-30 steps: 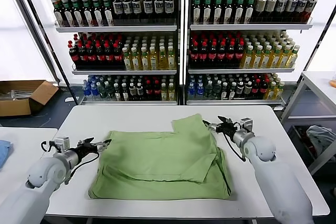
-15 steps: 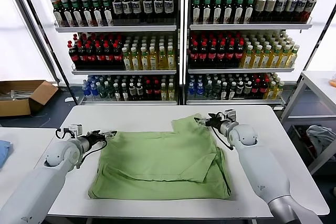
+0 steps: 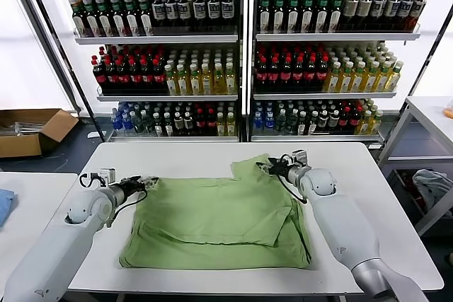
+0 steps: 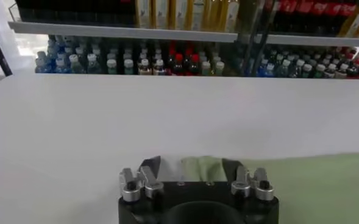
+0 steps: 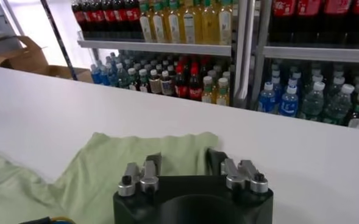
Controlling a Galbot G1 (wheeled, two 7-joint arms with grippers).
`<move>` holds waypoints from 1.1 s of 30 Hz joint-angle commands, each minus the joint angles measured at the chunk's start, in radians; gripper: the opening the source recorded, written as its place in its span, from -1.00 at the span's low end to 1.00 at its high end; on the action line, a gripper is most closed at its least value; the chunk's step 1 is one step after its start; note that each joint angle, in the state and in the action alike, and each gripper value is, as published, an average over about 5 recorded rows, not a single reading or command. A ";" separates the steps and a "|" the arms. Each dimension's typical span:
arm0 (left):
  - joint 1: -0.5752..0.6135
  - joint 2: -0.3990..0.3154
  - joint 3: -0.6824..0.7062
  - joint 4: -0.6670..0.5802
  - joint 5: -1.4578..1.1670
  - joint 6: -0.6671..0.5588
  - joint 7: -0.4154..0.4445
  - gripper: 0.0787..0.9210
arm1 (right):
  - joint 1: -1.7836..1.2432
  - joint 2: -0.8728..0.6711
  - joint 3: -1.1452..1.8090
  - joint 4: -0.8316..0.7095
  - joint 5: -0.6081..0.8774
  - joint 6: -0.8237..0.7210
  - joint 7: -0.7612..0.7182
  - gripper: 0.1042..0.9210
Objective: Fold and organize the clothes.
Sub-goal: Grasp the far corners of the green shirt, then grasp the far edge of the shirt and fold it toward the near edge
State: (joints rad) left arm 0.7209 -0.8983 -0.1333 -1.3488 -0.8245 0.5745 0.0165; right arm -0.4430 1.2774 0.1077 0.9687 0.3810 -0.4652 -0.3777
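The light green polo shirt (image 3: 219, 221) lies partly folded on the white table (image 3: 184, 155), with one sleeve sticking out toward the far edge. Its collar, buttons and print are hidden. My left gripper (image 3: 145, 183) is open at the shirt's far left corner. In the left wrist view the gripper (image 4: 190, 165) has its fingers wide apart, with the shirt's edge (image 4: 313, 182) low between them. My right gripper (image 3: 265, 167) is open over the sleeve at the far right. In the right wrist view the gripper (image 5: 184, 159) straddles the sleeve's green fabric (image 5: 106, 164).
Shelves of bottles (image 3: 212, 68) stand behind the table. A cardboard box (image 3: 28, 129) is on the floor at the far left. A blue cloth (image 3: 3, 206) lies on the left side table. A grey-white bundled garment (image 3: 432, 185) sits on a cart at the right.
My left gripper has moved forward and right to the shirt's far left corner. My right gripper has moved left over the sleeve. The shirt has not moved.
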 commanded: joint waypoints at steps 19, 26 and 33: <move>0.038 0.004 -0.007 -0.066 -0.021 -0.016 -0.024 -0.97 | -0.077 -0.012 0.068 0.193 0.160 -0.015 -0.030 -1.00; 0.047 0.019 -0.040 -0.145 -0.066 -0.034 -0.043 -0.98 | -0.183 -0.051 0.120 0.369 0.261 -0.047 -0.016 -1.00; 0.110 0.043 -0.110 -0.264 -0.110 -0.037 -0.066 -0.98 | -0.324 -0.122 0.181 0.571 0.330 -0.067 0.007 -1.00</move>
State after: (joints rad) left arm 0.7957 -0.8623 -0.1985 -1.5143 -0.9029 0.5460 -0.0381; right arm -0.6166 1.2140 0.2248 1.2944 0.6113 -0.5193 -0.3786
